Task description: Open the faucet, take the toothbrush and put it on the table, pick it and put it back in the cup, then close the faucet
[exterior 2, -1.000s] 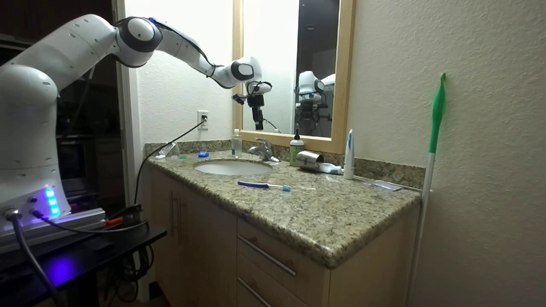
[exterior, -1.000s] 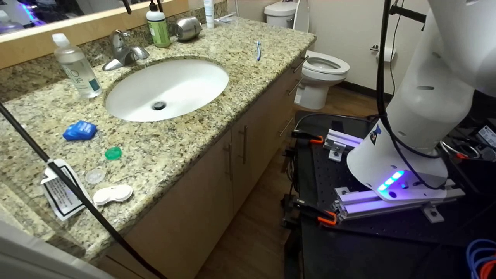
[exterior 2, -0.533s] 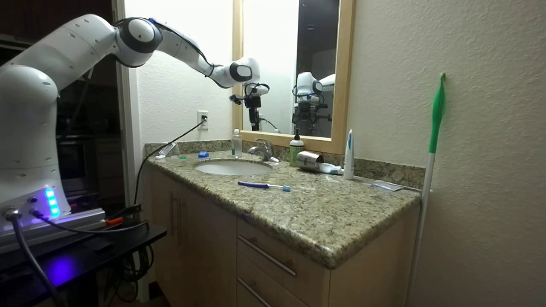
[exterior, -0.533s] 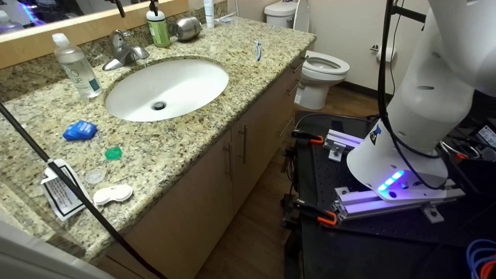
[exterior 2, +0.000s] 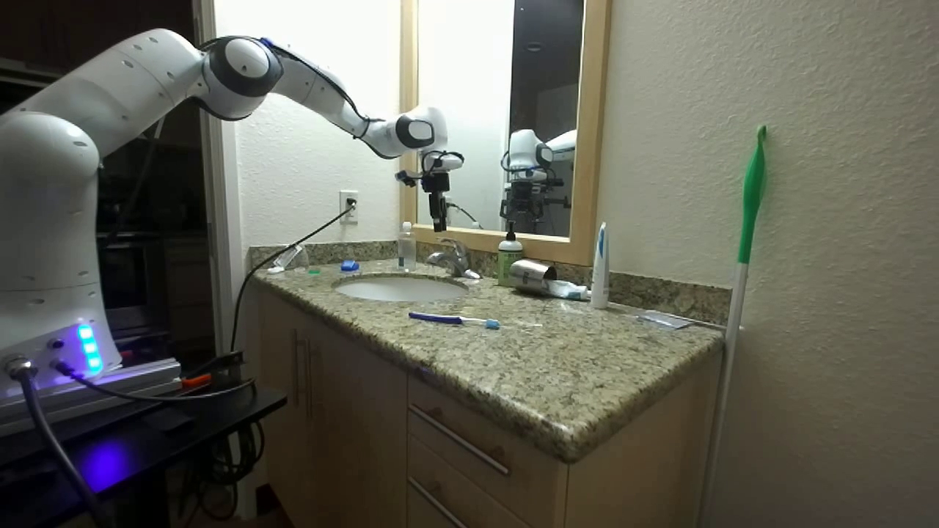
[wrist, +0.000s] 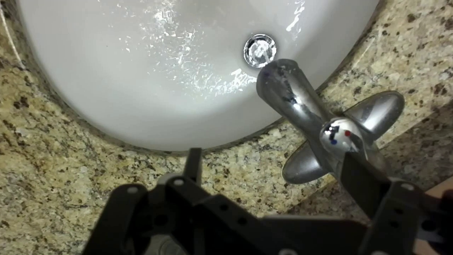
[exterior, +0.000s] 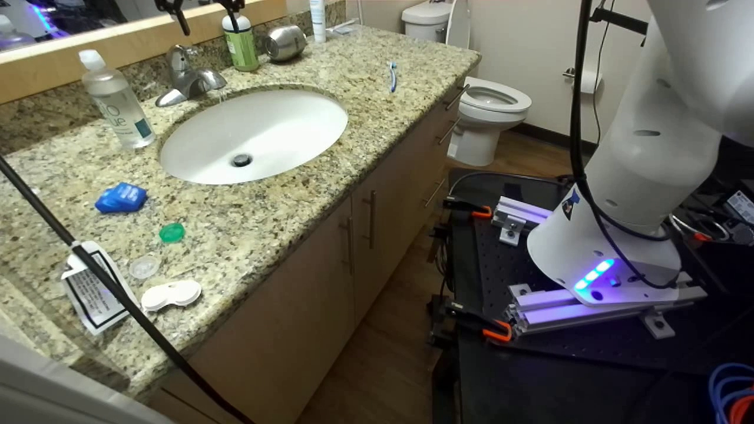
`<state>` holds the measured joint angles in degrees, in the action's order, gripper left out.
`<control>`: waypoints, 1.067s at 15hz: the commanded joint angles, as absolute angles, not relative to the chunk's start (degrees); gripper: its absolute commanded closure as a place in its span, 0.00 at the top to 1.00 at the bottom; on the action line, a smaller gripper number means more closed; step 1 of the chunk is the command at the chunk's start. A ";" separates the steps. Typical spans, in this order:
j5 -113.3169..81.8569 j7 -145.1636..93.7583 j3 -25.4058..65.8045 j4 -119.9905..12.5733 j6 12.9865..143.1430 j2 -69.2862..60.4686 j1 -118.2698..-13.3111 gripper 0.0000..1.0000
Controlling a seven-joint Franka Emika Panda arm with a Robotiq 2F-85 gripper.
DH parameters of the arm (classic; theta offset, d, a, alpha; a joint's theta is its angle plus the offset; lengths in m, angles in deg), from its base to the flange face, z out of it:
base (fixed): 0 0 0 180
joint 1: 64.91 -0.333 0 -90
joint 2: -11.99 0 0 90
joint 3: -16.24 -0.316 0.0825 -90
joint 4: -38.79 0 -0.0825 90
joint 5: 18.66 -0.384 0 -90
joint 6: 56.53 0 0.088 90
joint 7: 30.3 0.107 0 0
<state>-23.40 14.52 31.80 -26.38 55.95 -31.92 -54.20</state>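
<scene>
One gripper [wrist: 272,154], jaws wide, above counter [exterior: 253,212] near one faucet [wrist: 299,102]. One toothbrush [exterior 2: 453,319] lying right of sink [exterior: 306,126]. One cup [exterior 2: 530,274] on side, right of faucet.

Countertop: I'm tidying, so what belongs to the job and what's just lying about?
Job: faucet, toothbrush, cup, countertop.
Lying about: green bottle, clear bottle, blue object, green lid, clear disc, white case, printed packet, upright tube, lying tube, flat packet.

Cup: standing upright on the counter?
No, in an exterior view the cup lies on its side on the granite countertop, beside the pump bottle.
</scene>
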 commanded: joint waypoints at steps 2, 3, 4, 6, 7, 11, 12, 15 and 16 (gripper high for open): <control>-23.54 14.53 31.62 -26.33 56.55 -33.11 -54.20 1.00; -23.56 14.53 31.61 -26.21 56.64 -33.41 -54.20 1.00; -23.57 14.53 31.61 -26.09 56.66 -33.45 -54.19 1.00; -23.59 14.53 31.61 -25.85 56.66 -33.45 -54.19 1.00; -22.73 14.40 31.94 -24.73 54.83 -35.02 -54.20 1.00; -19.91 13.59 31.35 -21.60 49.91 -37.52 -53.38 1.00; -19.61 13.52 31.26 -20.60 48.94 -38.08 -53.25 1.00; -19.99 13.90 31.69 -18.59 47.06 -38.85 -53.39 1.00; -20.70 14.04 31.38 -17.97 46.01 -38.65 -53.16 1.00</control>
